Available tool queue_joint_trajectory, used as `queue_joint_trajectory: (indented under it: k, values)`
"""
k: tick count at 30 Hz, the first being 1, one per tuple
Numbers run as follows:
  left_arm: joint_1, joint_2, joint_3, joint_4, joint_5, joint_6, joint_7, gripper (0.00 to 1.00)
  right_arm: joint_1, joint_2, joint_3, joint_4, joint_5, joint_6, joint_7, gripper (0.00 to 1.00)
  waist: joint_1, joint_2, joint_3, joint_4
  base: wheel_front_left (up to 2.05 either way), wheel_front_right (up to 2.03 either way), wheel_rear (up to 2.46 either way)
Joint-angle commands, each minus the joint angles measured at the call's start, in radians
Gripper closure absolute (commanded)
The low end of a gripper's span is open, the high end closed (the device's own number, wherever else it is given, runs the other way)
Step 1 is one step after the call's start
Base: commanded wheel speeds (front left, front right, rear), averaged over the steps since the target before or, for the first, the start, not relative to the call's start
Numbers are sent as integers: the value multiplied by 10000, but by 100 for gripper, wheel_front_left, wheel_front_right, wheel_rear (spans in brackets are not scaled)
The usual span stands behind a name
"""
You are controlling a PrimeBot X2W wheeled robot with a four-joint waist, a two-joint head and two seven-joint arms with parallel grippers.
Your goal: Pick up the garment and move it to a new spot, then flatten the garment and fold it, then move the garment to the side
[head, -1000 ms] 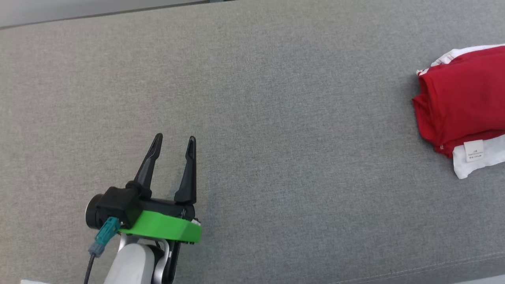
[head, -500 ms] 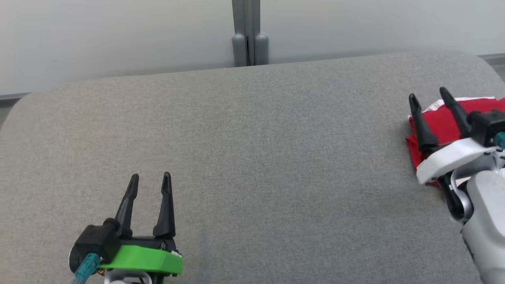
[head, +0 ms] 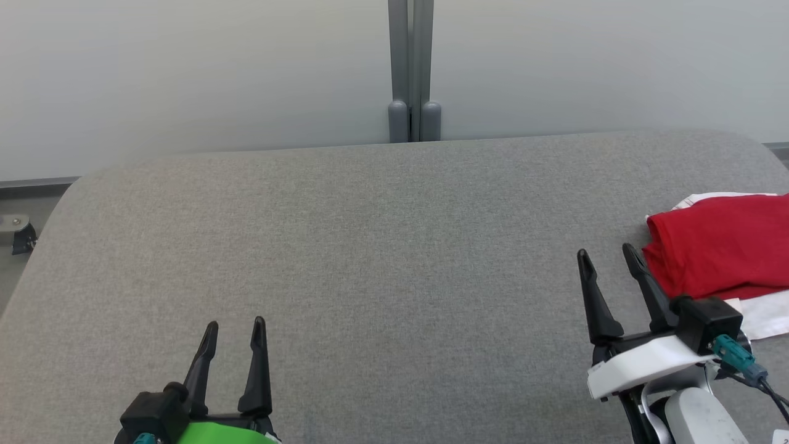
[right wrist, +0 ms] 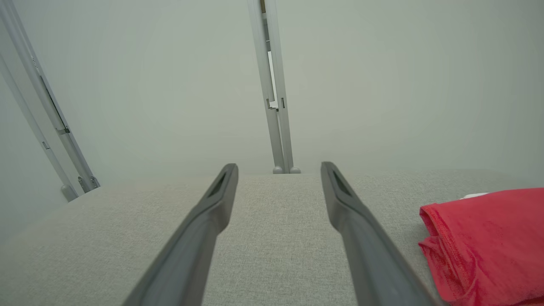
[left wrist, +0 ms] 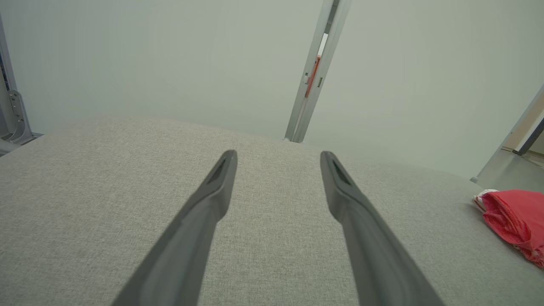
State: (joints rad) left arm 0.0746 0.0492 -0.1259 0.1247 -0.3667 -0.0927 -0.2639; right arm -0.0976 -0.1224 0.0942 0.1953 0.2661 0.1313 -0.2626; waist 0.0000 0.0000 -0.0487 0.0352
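The garment (head: 718,250) is a folded red cloth with white parts, lying at the right edge of the grey padded surface (head: 382,246). It appears at the far right in the left wrist view (left wrist: 516,219) and at the lower right in the right wrist view (right wrist: 484,242). My right gripper (head: 607,259) stands open just left of the garment, apart from it, fingers pointing away from me. At the lower left my left gripper (head: 236,327) is open too, with nothing between its fingers (left wrist: 212,199).
A pale wall with a grey vertical post (head: 412,68) rises behind the surface's rounded far edge. A small dark bracket (head: 17,231) sits on the floor beyond the left edge. Bare grey cloth stretches between the two grippers.
The head camera has tilted up, bringing the wall and far edge into view. My right gripper came in over the garment and now sits higher and to its left.
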Motion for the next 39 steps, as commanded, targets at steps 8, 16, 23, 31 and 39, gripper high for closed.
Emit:
queue_joint_trajectory:
  k: [8, 16, 23, 31, 39]
  values:
    - [319, 33, 218, -41, 352, 45, 2, 0, 613, 464, -282, -348, -554, -7, -26, 0, 0, 0, -104, -169, 0, 0, 0]
    - [337, 33, 222, -303, 706, 469, 2, 0, 595, 591, -309, -394, -639, -7, -26, 0, 0, 0, -78, -305, 0, 0, 0]
    - [308, 33, 283, -179, 564, 589, 2, 0, 587, 618, -262, -246, -601, -7, -26, 0, 0, 0, -32, -347, 0, 0, 0]
    - [281, 33, 303, -104, 592, 369, 2, 0, 505, 631, -263, -232, -613, -7, -26, 0, 0, 0, -72, -327, 0, 0, 0]
    - [350, 33, 366, 61, 403, 337, 1, 0, 492, 638, -237, -196, -607, -7, -26, 0, 0, 0, -97, -316, 0, 0, 0]
